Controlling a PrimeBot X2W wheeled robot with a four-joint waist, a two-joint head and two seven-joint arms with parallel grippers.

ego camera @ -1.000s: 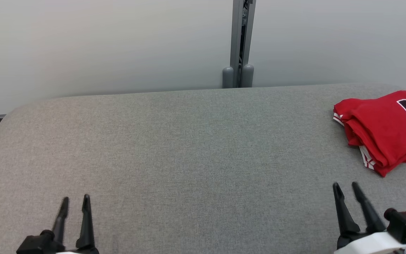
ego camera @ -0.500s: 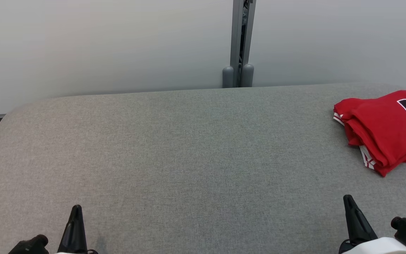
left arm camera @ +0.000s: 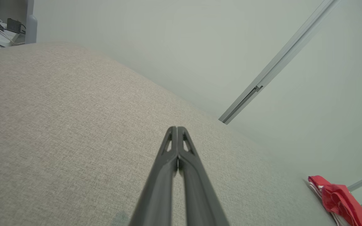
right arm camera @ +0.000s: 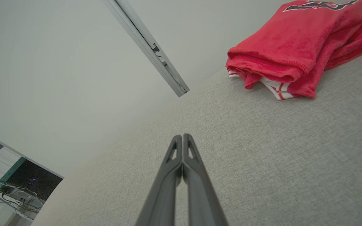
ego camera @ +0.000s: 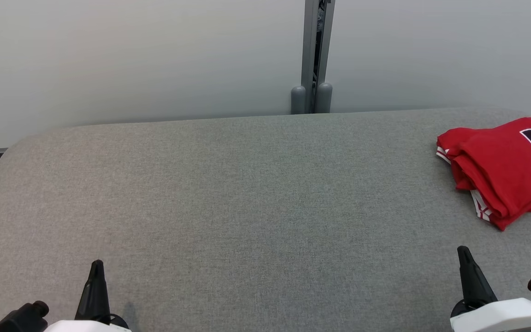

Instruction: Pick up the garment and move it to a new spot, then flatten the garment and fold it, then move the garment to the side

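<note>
you are looking at the red shirt (ego camera: 500, 170) lying folded by the worktop's (ego camera: 265, 193) far right corner, well apart from your claws. your left claw (ego camera: 96, 263) and right claw (ego camera: 463, 250) are sitting pressed shut, holding nothing, near the front edge's two ends. a grey post (ego camera: 312, 55) is standing behind the back edge, against the pale wall (ego camera: 132, 60).

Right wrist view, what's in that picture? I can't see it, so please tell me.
A folded red garment with dark lettering lies at the top right on a grey fabric surface. The right gripper points up from the bottom middle, shut and empty, apart from the garment.
</note>
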